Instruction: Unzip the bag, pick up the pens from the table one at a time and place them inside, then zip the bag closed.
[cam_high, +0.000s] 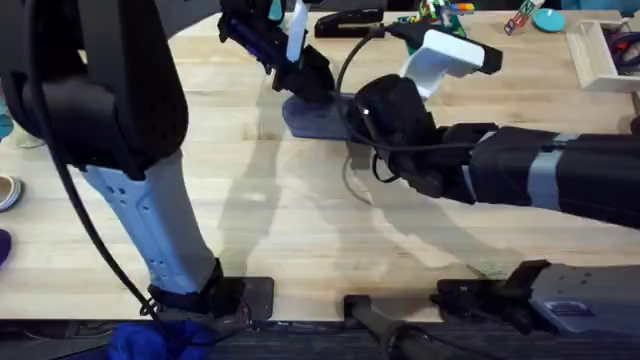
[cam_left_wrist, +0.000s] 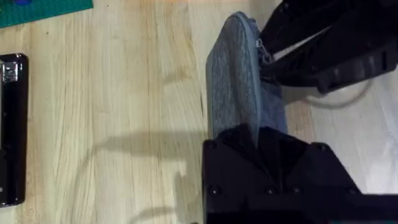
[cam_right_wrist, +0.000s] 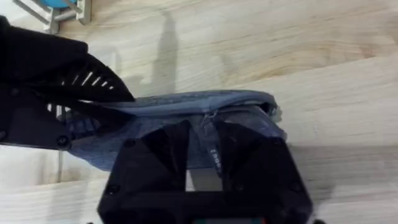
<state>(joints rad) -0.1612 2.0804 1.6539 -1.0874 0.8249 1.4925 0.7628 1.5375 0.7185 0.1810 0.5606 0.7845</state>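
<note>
Now we see both grippers at the bag (cam_high: 318, 118), upper centre of the table (cam_high: 300, 230).
Our left gripper (cam_left_wrist: 249, 134) pinches one end; our right gripper (cam_right_wrist: 199, 146) closes on the zipper pull (cam_right_wrist: 208, 121). Bare planks spread below; a black stapler (cam_high: 348, 22) lies near the top edge.

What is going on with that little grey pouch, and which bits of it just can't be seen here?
- Overhead: both grippers cover most of the bag.
- Left wrist view: the left gripper hides the bag's near end.
- Right wrist view: the right gripper sits at the zipper pull; whether the zipper is open or closed cannot be told.
- What is inside the bag cannot be made out.
</note>
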